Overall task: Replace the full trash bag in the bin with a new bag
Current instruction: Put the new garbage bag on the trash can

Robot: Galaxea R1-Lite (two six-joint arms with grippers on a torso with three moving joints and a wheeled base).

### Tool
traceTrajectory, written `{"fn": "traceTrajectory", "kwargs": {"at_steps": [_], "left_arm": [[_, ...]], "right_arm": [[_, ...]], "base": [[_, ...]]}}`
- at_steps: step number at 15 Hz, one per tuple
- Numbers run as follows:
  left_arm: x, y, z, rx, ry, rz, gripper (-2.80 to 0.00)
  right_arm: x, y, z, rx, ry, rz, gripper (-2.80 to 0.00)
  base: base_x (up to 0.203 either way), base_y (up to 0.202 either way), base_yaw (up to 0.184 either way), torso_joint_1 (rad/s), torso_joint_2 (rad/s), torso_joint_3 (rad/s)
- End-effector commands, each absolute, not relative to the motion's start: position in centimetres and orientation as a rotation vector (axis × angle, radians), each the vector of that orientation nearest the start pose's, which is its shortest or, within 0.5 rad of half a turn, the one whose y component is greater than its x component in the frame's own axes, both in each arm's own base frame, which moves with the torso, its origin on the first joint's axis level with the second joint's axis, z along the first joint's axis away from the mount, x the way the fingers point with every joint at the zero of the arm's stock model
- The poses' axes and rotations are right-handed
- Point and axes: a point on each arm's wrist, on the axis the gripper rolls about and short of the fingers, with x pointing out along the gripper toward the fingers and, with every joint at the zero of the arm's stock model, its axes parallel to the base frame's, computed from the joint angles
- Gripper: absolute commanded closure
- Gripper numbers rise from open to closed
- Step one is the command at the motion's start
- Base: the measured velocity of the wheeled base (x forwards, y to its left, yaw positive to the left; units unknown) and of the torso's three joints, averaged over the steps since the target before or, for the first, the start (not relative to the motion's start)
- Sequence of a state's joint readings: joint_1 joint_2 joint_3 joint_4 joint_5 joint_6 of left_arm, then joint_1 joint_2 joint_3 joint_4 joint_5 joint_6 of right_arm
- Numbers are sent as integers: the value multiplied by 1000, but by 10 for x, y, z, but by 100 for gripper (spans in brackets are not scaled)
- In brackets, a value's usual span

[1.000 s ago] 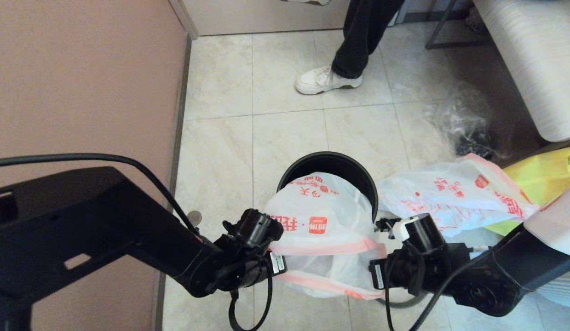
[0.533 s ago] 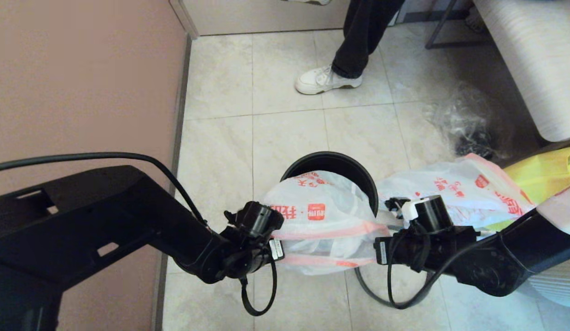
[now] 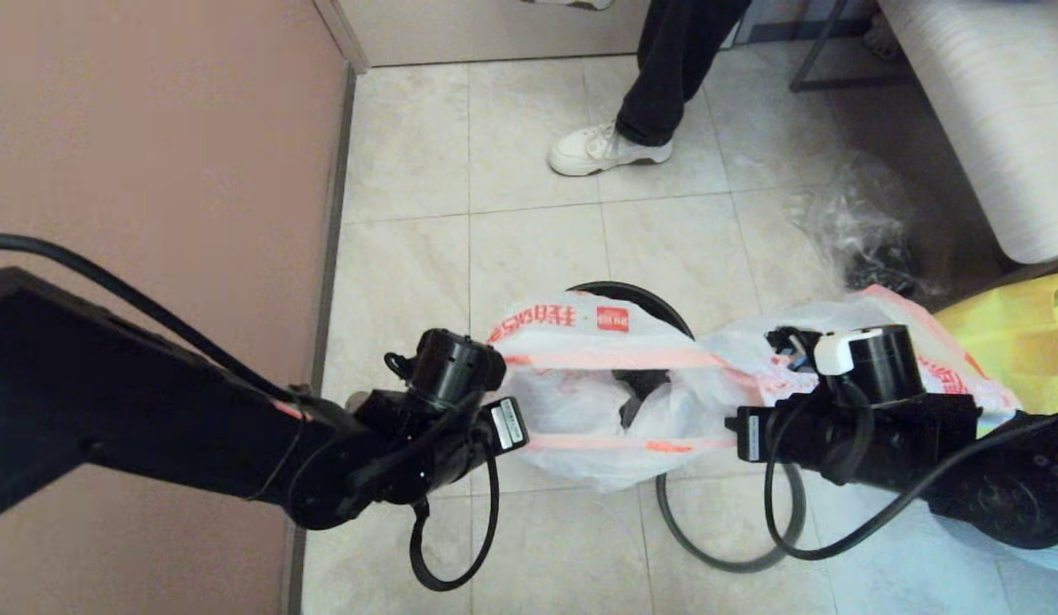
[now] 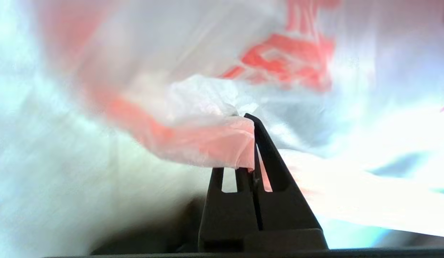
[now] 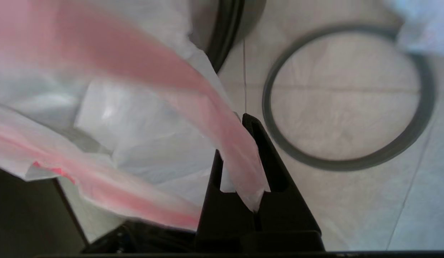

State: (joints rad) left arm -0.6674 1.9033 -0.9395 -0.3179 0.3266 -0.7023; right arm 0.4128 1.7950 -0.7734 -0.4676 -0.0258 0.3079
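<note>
Head view: both grippers, left (image 3: pixel 516 424) & right (image 3: pixel 733 436), pinch thin crinkly new bag (image 3: pixel 597 410) stretched over round bin (image 3: pixel 657 301).

L gripper (image 3: pixel 513 427) clamped, R gripper (image 3: pixel 733 436) clamped, facing inward

I am seeing the new bag (image 3: pixel 610 389) hanging stretched over the bin (image 3: pixel 665 309), with the left gripper (image 4: pixel 251 143) pinching its handle on the left side and the right gripper (image 5: pixel 252 154) pinching the opposite handle on the right. The ring rim (image 3: pixel 716 547) is lying on the floor (image 3: pixel 537 248) in front of the bin, between the two arms, while the full trash bag (image 3: pixel 938 359) is sitting just right of the bin, behind the right wrist. A person's shoe (image 3: pixel 605 147) is standing well behind the bin, and the wall (image 3: pixel 153 154) is running along the left.
</note>
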Motion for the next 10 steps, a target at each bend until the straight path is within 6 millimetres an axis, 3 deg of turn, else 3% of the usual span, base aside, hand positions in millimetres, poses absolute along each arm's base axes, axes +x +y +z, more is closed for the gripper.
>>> {"fn": "traceTrajectory", "kwargs": {"at_steps": [1, 3, 7, 8, 10], "left_arm": [[264, -208, 164, -436, 543, -178, 0], [277, -221, 167, -437, 523, -193, 0], [294, -232, 208, -477, 442, -226, 0], [298, -235, 206, -465, 457, -216, 0], [311, -231, 181, -432, 508, -156, 0]], "right_arm": [[278, 120, 153, 198, 520, 300, 0], [288, 119, 162, 210, 487, 293, 0], [307, 113, 193, 240, 412, 281, 0], [309, 112, 196, 242, 423, 287, 0], [317, 115, 188, 236, 442, 289, 0]], "base": [[0, 0, 0, 0, 0, 0], [0, 0, 0, 0, 0, 0], [0, 0, 0, 0, 0, 0], [0, 0, 0, 0, 0, 0], [0, 0, 0, 0, 0, 0]]}}
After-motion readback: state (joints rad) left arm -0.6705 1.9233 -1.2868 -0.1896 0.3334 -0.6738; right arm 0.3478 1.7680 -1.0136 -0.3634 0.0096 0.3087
